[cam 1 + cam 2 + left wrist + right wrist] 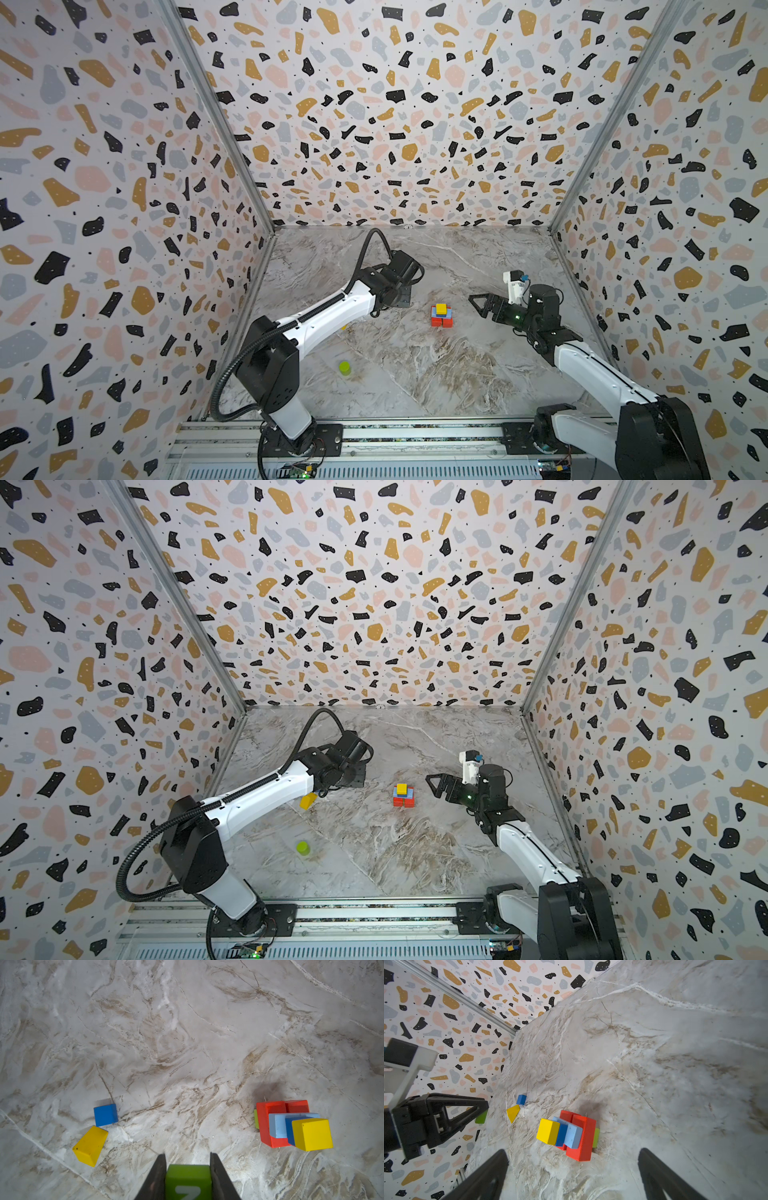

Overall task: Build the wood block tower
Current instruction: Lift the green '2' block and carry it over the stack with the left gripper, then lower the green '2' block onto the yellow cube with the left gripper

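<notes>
The wood block tower (pixel 441 316) (pixel 403 796) stands mid-table: red blocks near the base, then a light blue bar, a blue block and a yellow cube (pixel 311 1134) on top. My left gripper (pixel 188 1155) hangs left of the tower, shut on a green block (pixel 188 1180) with a white mark. From the right wrist view that gripper (pixel 481 1109) is seen above the table. My right gripper (pixel 476 305) (pixel 572 1150) stands open just right of the tower, holding nothing. Loose wood blocks lie to the left: a blue cube (pixel 105 1114), a yellow wedge (pixel 90 1146) and a lime cylinder (pixel 344 368).
A green piece (pixel 256 1119) lies under the red blocks. Patterned walls (pixel 124 208) close in the marble table (pixel 415 374) on three sides. The arms' mounting rail (pixel 374 436) runs along the front edge. The left forearm hides the yellow wedge in a top view.
</notes>
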{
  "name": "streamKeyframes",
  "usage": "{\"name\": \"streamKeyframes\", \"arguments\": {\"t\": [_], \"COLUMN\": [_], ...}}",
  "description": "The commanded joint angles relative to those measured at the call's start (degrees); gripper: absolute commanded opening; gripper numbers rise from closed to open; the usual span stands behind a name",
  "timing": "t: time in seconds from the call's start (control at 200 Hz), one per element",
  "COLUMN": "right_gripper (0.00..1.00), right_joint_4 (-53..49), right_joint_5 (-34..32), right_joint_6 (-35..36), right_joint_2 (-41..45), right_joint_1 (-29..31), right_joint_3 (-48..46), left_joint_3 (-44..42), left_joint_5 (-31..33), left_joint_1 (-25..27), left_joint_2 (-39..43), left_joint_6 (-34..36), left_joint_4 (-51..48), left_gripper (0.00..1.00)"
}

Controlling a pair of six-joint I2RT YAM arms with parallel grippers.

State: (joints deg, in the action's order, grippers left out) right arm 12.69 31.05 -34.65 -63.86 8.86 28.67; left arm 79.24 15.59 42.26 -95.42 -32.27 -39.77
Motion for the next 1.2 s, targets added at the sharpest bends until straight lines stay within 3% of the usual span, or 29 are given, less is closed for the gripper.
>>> {"name": "streamKeyframes", "arguments": {"t": [0.0, 0.566, 1.191], "right_gripper": [0.99, 0.99, 0.99], "right_joint_4": [1.45, 0.15, 3.06], "right_joint_5": [-0.76, -4.99, -3.31], "right_joint_6": [-3.54, -8.14, -11.36], "right_joint_2": [0.21, 2.66, 1.61], "right_joint_1": [-1.1, -2.61, -4.27], "right_joint_3": [-0.71, -2.47, -4.83], "left_joint_3": [3.07, 20.2, 26.7], "left_joint_5": [1.58, 4.2, 5.15], "left_joint_1": [1.3, 8.64, 11.64], "left_joint_2": [-1.49, -14.77, -21.3], "left_joint_6": [-2.8, -12.2, -16.31], "left_joint_4": [-3.17, -6.11, -5.51], "left_gripper": [0.26, 0.26, 0.26]}}
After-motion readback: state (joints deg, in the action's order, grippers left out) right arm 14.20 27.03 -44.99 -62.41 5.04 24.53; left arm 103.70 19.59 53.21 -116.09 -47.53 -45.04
